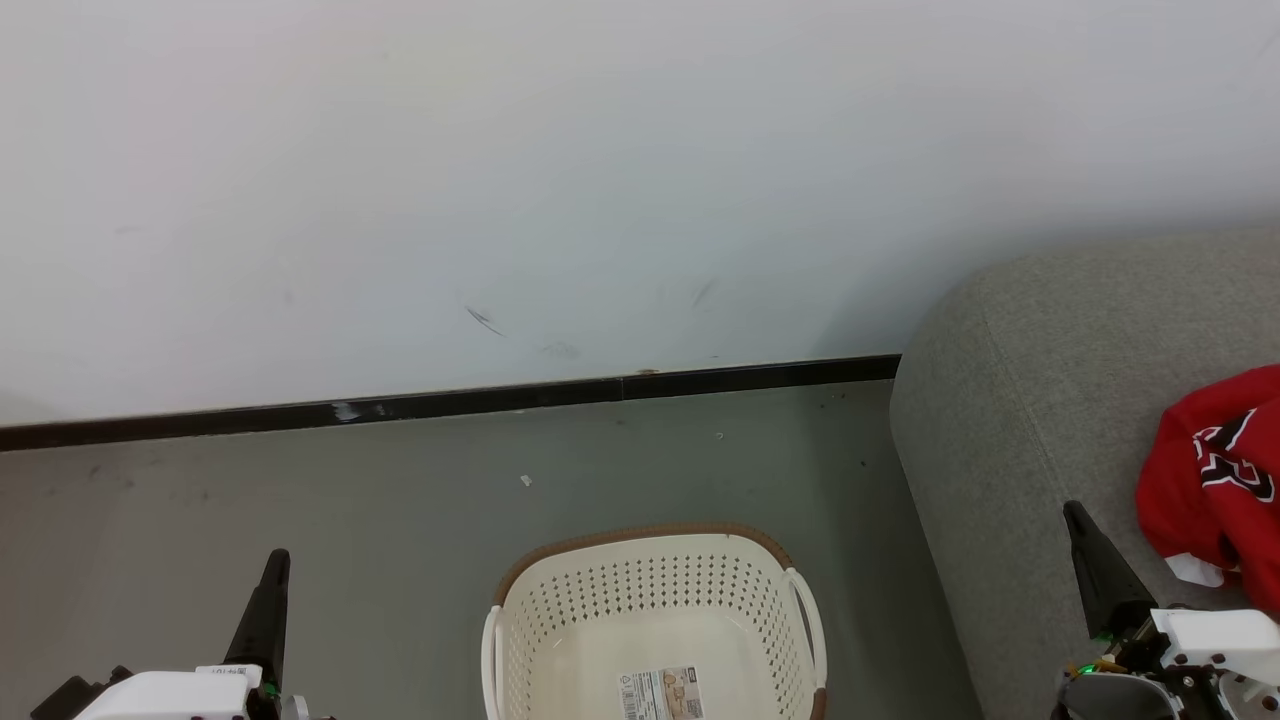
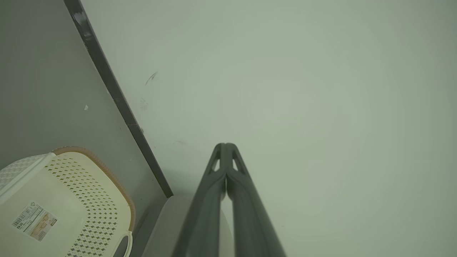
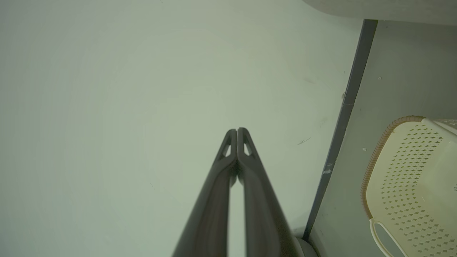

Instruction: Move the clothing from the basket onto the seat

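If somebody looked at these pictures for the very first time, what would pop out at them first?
The bright red clothing pops out first, bunched on the grey seat at the right edge of the head view. Next comes the cream basket on the floor at the bottom middle, and the part of its inside that shows is bare except for a paper label.

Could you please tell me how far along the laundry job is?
Done: red clothing lies on the grey seat; the basket looks bare apart from a label. In hand: nothing, left tool and right tool are shut and empty. Left: seemingly nothing.
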Tool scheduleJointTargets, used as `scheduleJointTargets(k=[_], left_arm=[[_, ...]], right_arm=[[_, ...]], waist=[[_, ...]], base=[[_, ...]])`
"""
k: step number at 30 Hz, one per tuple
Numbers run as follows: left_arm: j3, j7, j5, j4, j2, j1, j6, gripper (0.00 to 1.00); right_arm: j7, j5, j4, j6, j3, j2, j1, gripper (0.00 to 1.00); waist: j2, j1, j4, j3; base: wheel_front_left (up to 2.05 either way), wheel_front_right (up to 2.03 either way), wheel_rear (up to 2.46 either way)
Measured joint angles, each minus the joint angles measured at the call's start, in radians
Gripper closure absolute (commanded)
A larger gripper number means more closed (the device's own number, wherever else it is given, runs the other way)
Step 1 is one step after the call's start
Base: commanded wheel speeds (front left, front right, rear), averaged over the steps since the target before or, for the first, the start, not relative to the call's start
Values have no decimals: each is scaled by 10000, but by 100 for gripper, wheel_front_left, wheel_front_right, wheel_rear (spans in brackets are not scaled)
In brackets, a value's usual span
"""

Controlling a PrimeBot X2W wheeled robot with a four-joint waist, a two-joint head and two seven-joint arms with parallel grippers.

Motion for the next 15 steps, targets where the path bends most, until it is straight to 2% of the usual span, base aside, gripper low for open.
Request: scheduleJointTargets(k=[15], left_arm=[[8,0,0,19,0,0,-36,100]], right_arm=[[27,-2,2,0,-10,2,0,100]], waist=[[0,-1,0,0]], base=[[0,0,0]])
